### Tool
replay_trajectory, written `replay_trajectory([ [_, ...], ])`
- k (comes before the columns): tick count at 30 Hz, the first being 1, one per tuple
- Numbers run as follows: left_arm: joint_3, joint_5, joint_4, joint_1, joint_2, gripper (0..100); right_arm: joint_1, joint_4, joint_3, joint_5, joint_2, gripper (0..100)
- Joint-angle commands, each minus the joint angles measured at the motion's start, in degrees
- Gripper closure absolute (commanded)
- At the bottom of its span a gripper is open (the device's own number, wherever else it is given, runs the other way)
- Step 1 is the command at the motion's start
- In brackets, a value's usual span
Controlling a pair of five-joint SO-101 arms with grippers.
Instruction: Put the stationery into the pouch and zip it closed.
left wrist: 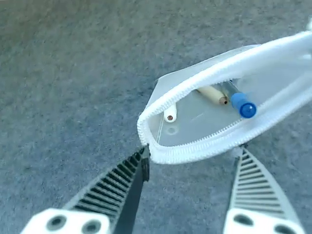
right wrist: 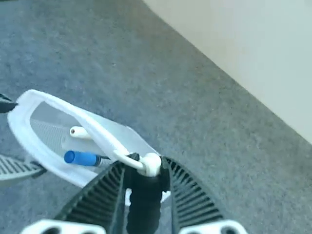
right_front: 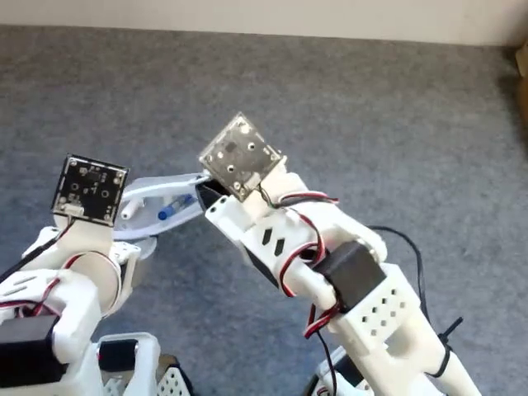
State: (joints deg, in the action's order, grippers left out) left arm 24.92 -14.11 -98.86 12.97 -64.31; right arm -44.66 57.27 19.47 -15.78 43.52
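Observation:
A translucent pouch point(left wrist: 204, 122) with a white zipper hangs above grey carpet between the two arms point(right_front: 153, 191), its mouth gaping. Inside are a blue-capped pen point(left wrist: 243, 106), a white pen point(left wrist: 170, 113) and a wooden pencil point(left wrist: 212, 94). My left gripper point(left wrist: 194, 148) is open wide, its fingertips point(left wrist: 145, 155) straddling the pouch's closed end and touching its lower zipper lip. At the other end, my right gripper point(right wrist: 144, 170) is shut on the white zipper pull point(right wrist: 151, 163), and the blue-capped pen point(right wrist: 80, 157) shows just beyond it. The high view shows the blue-capped pen point(right_front: 169, 212) through the pouch.
Grey carpet point(right_front: 371, 124) covers the whole work surface. A pale wall point(right_front: 247, 12) runs along the far edge. A black cable point(right_front: 412, 247) trails beside the right arm. A brown object point(right_front: 521, 82) sits at the far right edge.

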Motion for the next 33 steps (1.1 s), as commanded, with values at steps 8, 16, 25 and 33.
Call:
replay_trajectory([
  [8,9.0,-0.4,9.7,4.6,-0.2,74,3.0,7.8,-9.2,0.4,-3.1,99.5],
  [16,12.8,5.1,24.2,5.4,0.0,74,2.9,18.8,-8.9,0.4,-1.4,99.5],
  [25,15.8,11.3,34.9,-10.2,0.1,74,-3.2,28.8,-8.6,0.3,6.1,99.5],
  [33,15.8,12.1,38.5,-24.7,0.1,74,-6.5,33.5,-1.5,0.3,15.3,99.5],
])
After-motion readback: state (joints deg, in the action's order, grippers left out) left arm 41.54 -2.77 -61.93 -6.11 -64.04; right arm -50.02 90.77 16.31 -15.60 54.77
